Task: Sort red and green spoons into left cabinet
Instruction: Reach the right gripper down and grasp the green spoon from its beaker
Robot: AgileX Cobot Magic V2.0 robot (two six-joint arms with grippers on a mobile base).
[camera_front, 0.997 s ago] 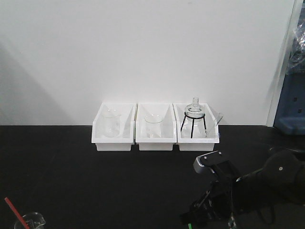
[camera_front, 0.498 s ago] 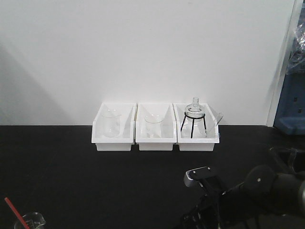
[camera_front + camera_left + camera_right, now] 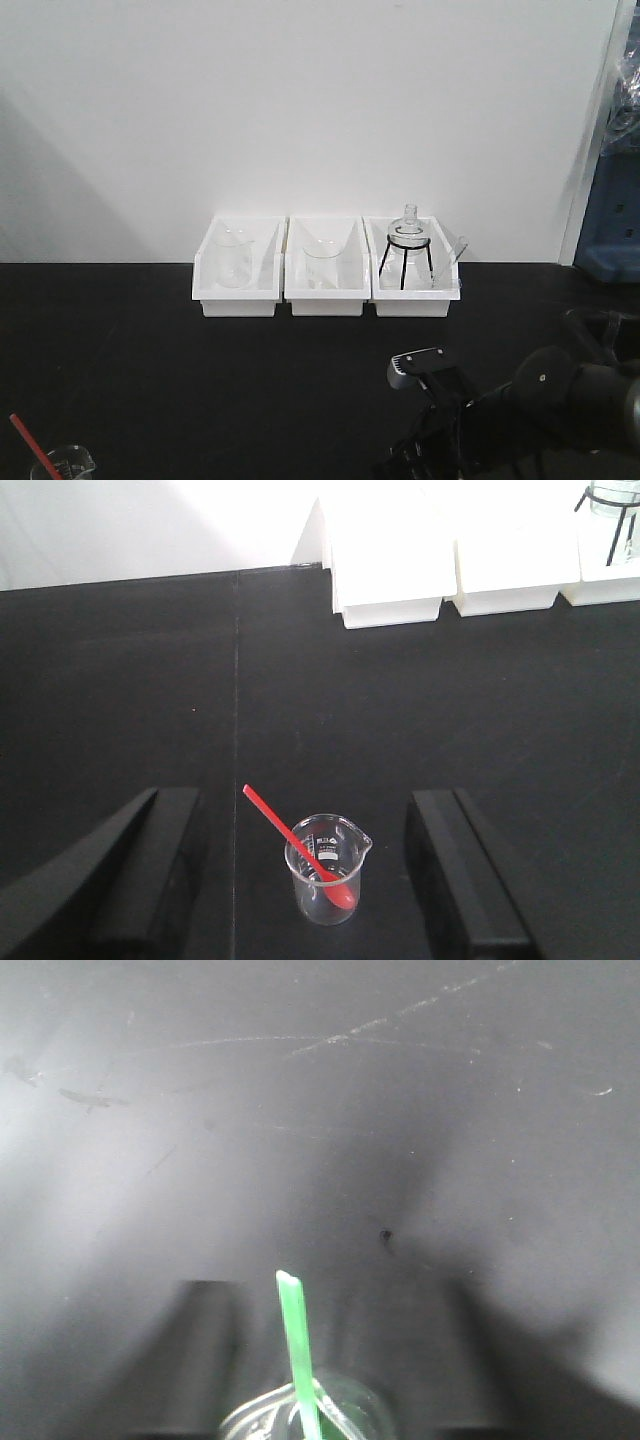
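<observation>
Glass beaker (image 3: 305,875) holds slim red spoon (image 3: 285,830) between left gripper's (image 3: 303,798) parted jaws (right gripper's (image 3: 330,1290) blurry, also apart).

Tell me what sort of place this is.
Probably a lab bench: glass beakers in white bins, a flask on a black tripod, and a dark worktop.

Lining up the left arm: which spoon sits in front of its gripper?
The red spoon, leaning in a glass beaker centred before the open left gripper. The green spoon shows only in the right wrist view.
</observation>
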